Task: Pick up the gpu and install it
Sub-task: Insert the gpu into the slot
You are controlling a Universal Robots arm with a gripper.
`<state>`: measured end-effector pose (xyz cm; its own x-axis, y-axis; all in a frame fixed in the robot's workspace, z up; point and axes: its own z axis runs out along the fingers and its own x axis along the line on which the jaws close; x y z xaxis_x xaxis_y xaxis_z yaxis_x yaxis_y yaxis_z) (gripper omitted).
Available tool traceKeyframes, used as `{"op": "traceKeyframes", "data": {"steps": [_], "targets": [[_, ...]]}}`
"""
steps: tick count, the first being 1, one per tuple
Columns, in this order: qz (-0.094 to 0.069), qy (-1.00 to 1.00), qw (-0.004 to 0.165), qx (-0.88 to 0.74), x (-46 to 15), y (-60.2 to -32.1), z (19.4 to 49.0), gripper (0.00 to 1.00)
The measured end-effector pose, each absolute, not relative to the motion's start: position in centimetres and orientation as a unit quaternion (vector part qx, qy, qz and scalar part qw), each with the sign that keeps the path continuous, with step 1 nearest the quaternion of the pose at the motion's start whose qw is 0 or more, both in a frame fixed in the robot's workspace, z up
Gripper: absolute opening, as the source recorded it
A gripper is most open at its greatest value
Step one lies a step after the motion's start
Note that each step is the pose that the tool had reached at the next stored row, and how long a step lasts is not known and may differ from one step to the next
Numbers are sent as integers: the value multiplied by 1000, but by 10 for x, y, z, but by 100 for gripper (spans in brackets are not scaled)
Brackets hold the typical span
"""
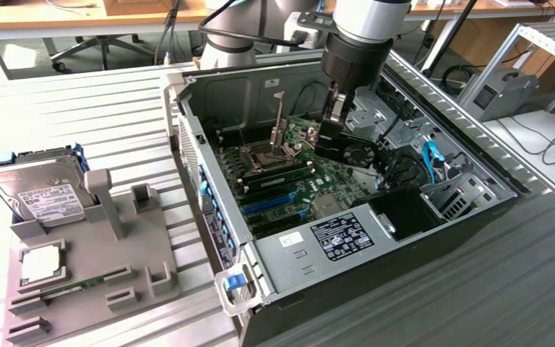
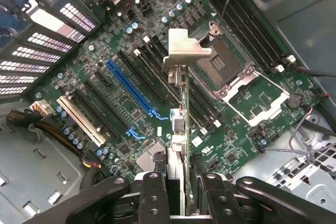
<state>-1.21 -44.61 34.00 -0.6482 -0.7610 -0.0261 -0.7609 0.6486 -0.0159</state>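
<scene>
My gripper is shut on the gpu, a thin green card that the wrist view shows edge-on, with its silver end bracket at the far end. Both black fingers press the card's faces. The exterior view has the gripper reaching down into the open computer case. There the gpu, with its black cooler, hangs just above the green motherboard. Under the card lie the black and blue expansion slots and the open processor socket; I cannot tell whether the card touches a slot.
On the exterior view's left, a grey fixture tray holds a silver hard drive in a blue frame, a processor chip and a narrow green memory strip. Cables and a drive cage crowd the case's right end. The power supply sits at its near end.
</scene>
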Motion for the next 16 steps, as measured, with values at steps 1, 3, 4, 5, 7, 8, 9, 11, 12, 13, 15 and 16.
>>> {"op": "traceKeyframes", "data": {"steps": [1, 3, 4, 5, 7, 8, 9, 11, 12, 13, 15, 16], "targets": [[-2, 907, 15, -421, -12, -446, 340, 29], [-2, 906, 15, -424, -12, -446, 340, 29], [-2, 905, 15, -425, -12, -446, 340, 29], [-2, 904, 15, -427, -12, -446, 340, 29], [-2, 903, 15, -429, -12, -446, 340, 29], [-2, 902, 15, -432, -12, -446, 340, 29], [-2, 901, 15, -434, -12, -446, 340, 29], [-1, 900, 15, -436, -12, -446, 340, 29], [-1, 899, 15, -437, -12, -446, 340, 29], [-1, 899, 15, -438, -12, -446, 340, 29], [-1, 898, 15, -440, -12, -446, 340, 29], [-1, 897, 15, -441, -12, -446, 340, 29]]}}
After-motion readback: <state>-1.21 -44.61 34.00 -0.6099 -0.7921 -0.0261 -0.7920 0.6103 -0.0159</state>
